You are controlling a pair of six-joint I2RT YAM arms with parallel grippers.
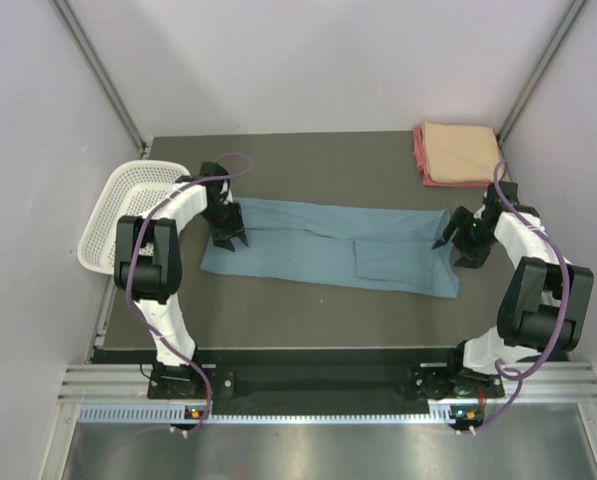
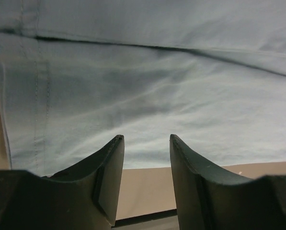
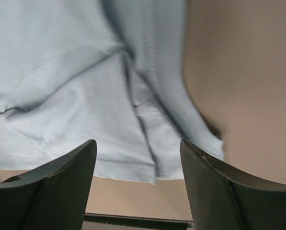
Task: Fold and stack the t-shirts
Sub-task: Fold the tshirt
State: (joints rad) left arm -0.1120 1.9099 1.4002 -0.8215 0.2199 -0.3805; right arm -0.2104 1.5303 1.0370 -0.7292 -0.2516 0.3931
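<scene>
A dusty blue-grey t-shirt lies flat across the middle of the table, folded into a long strip with a sleeve turned in. It fills most of the left wrist view and part of the right wrist view. My left gripper is open and empty over the shirt's left end. My right gripper is open and empty over the shirt's right end. A peach/tan t-shirt lies folded on a pink-red one at the far right corner.
A white mesh basket hangs over the table's left edge beside the left arm. The dark table is walled in on three sides. Brown tabletop shows past the shirt's right edge.
</scene>
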